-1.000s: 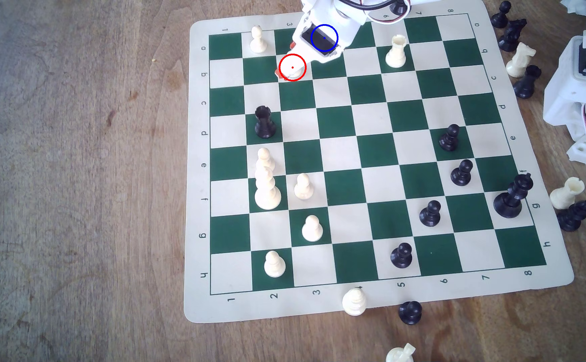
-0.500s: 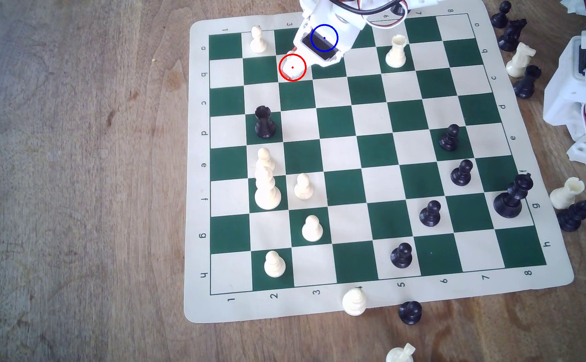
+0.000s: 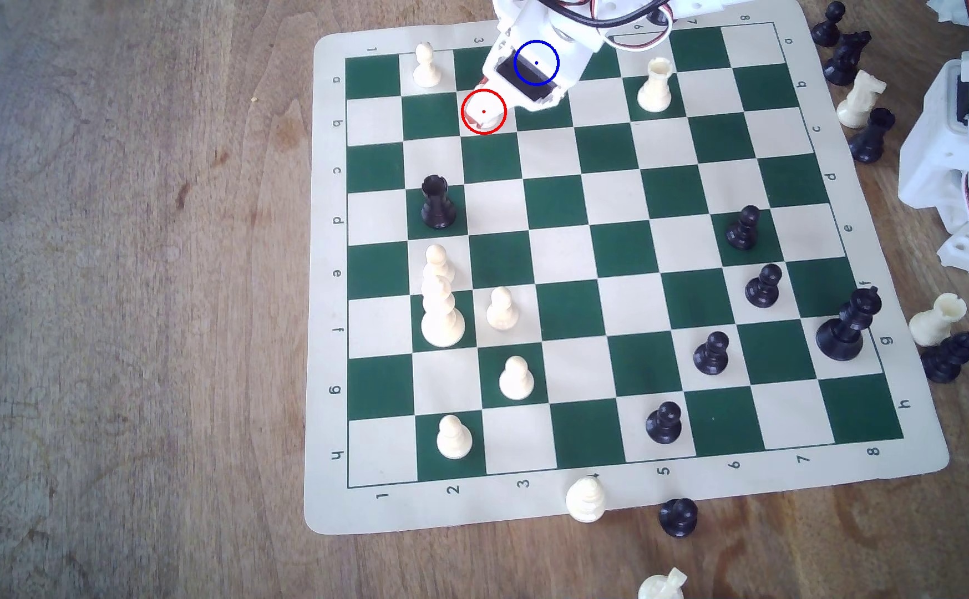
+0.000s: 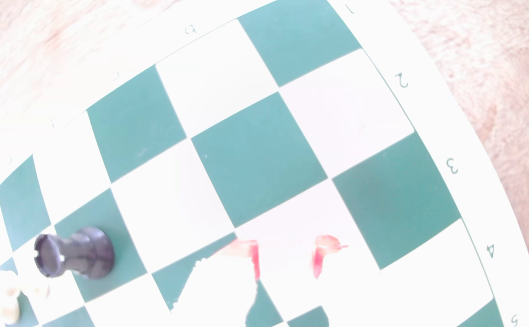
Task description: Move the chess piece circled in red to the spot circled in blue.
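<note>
On the cream square ringed in red, near the far corner of the green-and-cream vinyl chessboard (image 3: 614,489), the small cream-white plastic pawn (image 3: 487,119) is sitting with only its base peeking out beneath the white, red-tipped gripper (image 3: 479,115), so nothing is yet lifted or moved. Just to the exterior view's right, the blue-ringed spot (image 3: 536,63) is lying hidden under the gripper's body. In the washed-out wrist view the red-tipped fingertips (image 4: 255,257) are standing a little apart around something overexposed, so whether they are pinching the pawn I cannot tell; gripping, lifting and the short carry across are all, I judge, remaining.
</note>
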You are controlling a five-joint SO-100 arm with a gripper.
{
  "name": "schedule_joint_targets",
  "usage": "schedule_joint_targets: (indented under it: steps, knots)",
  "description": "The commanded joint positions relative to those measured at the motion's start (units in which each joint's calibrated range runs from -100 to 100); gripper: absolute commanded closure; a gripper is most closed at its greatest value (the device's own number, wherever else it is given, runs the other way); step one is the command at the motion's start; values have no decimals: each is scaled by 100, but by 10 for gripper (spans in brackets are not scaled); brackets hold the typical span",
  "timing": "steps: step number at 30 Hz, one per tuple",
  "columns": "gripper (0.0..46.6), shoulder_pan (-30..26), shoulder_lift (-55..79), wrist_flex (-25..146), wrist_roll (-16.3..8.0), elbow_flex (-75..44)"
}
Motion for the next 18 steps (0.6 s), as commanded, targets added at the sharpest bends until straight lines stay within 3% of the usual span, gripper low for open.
schedule_joint_targets:
  steps: [1, 18]
  knots:
    - [464, 8, -194, -118, 15, -182]
    - [464, 39, -703, 226, -59, -527]
